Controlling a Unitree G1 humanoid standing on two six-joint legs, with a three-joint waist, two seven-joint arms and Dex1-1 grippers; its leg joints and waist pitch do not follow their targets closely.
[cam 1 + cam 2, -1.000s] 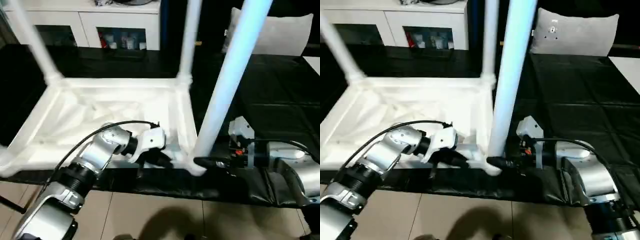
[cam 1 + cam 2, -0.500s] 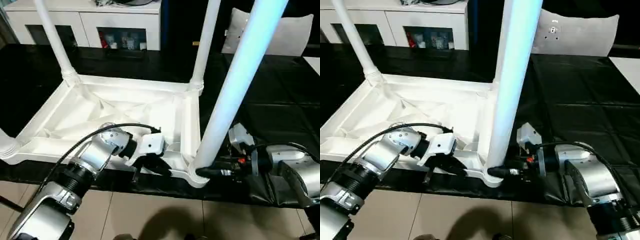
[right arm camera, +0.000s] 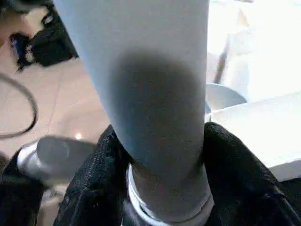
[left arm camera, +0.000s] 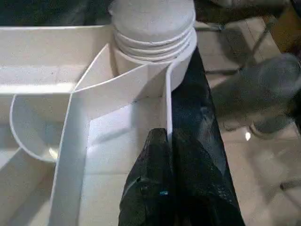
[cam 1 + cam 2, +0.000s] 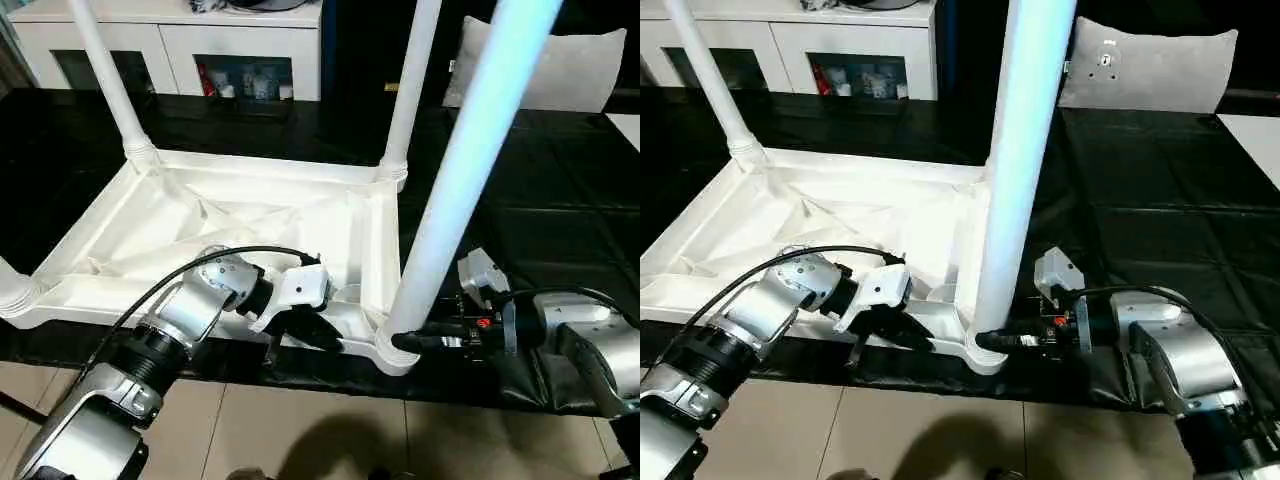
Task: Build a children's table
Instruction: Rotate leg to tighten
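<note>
On black work table [image 5: 560,170], tabletop [image 5: 215,225] lying ribs up, centre-left. Near leg [image 5: 455,190] standing in 5 o'clock corner socket. Right gripper [image 5: 415,340] pinching leg base. Left gripper [image 5: 325,335], fingers pressed together, pinning near rim. Advice: keep leg plumb, press straight down. Table edge running close along 6 o'clock; open room lying toward 3 o'clock.

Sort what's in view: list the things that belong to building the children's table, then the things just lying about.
Belongs to the job:
- white plastic ribbed tabletop, lying upside down
- near white tubular leg, right gripper around its base
- two far white legs
- left gripper at the tabletop's near rim

Lying about:
- grey pillow
- white cabinet
</note>
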